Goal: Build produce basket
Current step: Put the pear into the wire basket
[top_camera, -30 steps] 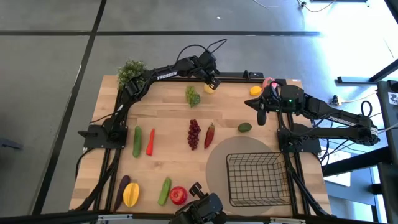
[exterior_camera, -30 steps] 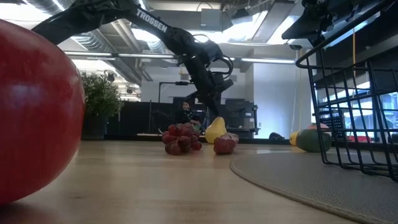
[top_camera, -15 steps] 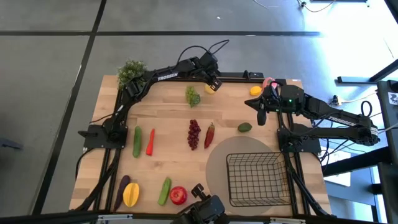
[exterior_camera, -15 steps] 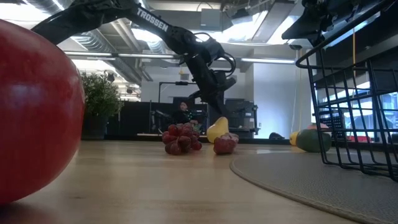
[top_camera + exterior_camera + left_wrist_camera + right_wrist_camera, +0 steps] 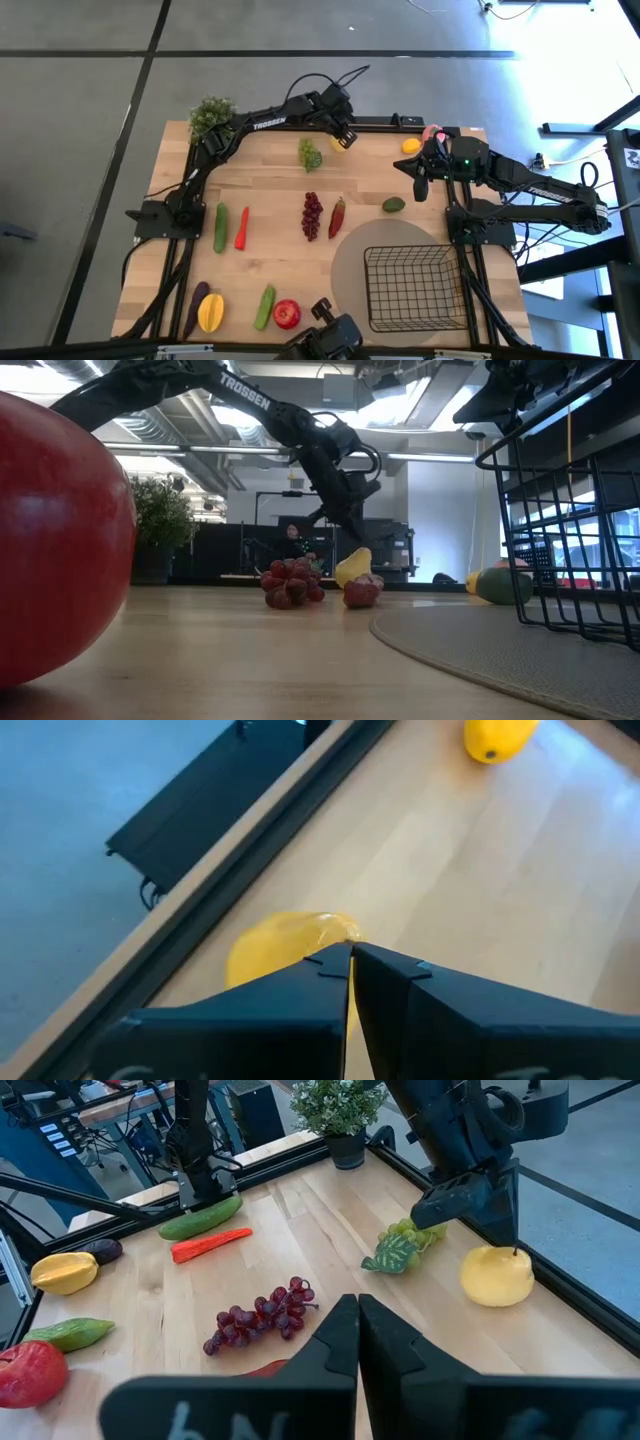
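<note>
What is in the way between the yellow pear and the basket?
Nothing blocks the pear by the left gripper. On a straight line to the basket, the avocado lies close to the path; carried above the table, the pear should clear it.

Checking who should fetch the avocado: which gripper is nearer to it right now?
Right. The right gripper hangs just beside the avocado, toward the table's far edge. The left gripper sits farther off, at the yellow pear by the far edge.
</note>
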### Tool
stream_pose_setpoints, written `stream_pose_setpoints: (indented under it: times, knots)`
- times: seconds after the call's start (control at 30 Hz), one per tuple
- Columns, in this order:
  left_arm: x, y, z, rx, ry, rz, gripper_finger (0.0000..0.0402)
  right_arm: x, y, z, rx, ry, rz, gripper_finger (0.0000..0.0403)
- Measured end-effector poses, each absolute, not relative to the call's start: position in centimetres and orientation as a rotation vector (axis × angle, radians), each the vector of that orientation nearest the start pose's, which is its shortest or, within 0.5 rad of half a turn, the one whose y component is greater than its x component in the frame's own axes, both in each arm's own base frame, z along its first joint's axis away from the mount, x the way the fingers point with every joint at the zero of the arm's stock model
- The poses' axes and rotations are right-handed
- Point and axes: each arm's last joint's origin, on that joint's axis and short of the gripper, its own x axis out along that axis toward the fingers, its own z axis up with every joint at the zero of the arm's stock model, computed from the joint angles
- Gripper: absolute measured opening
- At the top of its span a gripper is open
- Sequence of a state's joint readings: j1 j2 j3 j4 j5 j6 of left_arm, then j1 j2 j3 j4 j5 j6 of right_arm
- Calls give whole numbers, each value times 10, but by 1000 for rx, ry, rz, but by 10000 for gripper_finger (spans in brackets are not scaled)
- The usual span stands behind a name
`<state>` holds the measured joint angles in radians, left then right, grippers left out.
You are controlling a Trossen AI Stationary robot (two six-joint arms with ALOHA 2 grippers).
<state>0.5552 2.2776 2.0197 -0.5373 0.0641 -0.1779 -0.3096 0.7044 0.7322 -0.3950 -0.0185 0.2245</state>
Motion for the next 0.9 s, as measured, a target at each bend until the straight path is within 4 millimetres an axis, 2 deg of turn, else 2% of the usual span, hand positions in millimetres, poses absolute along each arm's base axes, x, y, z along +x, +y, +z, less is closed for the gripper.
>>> stream_pose_setpoints:
  times: [0.63,0.9]
  knots:
    - [434,267,232,-417,739,518,0,145,-46,307,280,330,-327,0]
    - [434,255,267,-320,817,441,0,145,-46,307,280,330,-327,0]
